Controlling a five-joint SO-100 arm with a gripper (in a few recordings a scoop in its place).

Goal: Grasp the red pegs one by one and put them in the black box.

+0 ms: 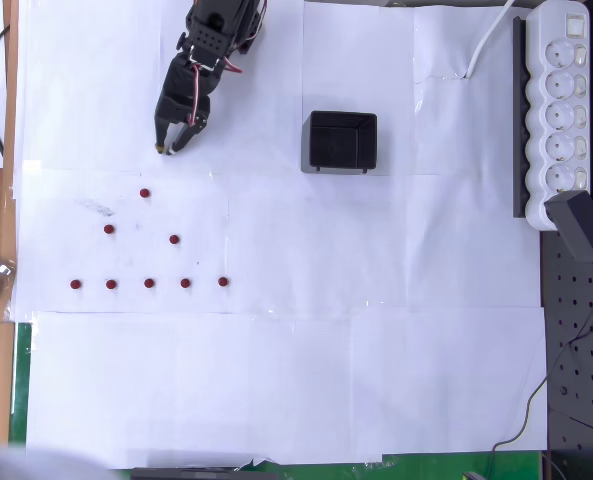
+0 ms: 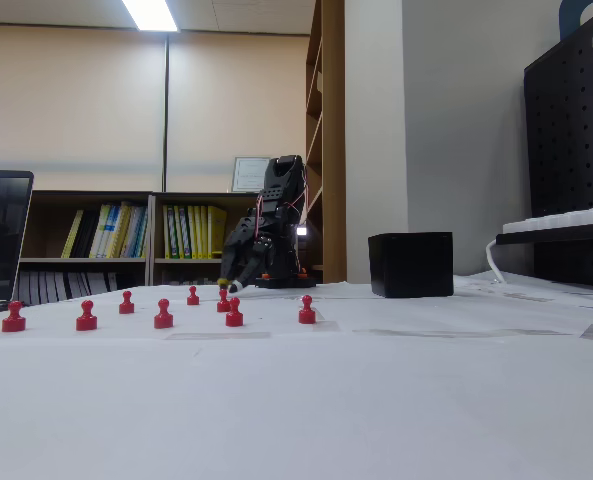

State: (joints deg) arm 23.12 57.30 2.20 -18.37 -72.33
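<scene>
While the black box (image 1: 342, 141) sits empty, the tool (image 1: 170, 147) hangs closed, holding nothing

White matt paper sheets (image 1: 276, 370) cover the table. The red pegs (image 2: 163, 315) look like glossy plastic, the black box (image 1: 341, 141) smooth dark plastic, the power strip (image 1: 566, 110) glossy white plastic.

Eight red pegs (image 2: 163, 315) upright on white tabletop (image 2: 376, 400), spread left to centre. Gripper (image 2: 232, 284) tip low behind pegs, jaws' gap unclear. Black box (image 2: 410, 264) right, apart. Bookshelf (image 2: 126, 240) in bkgd.
</scene>
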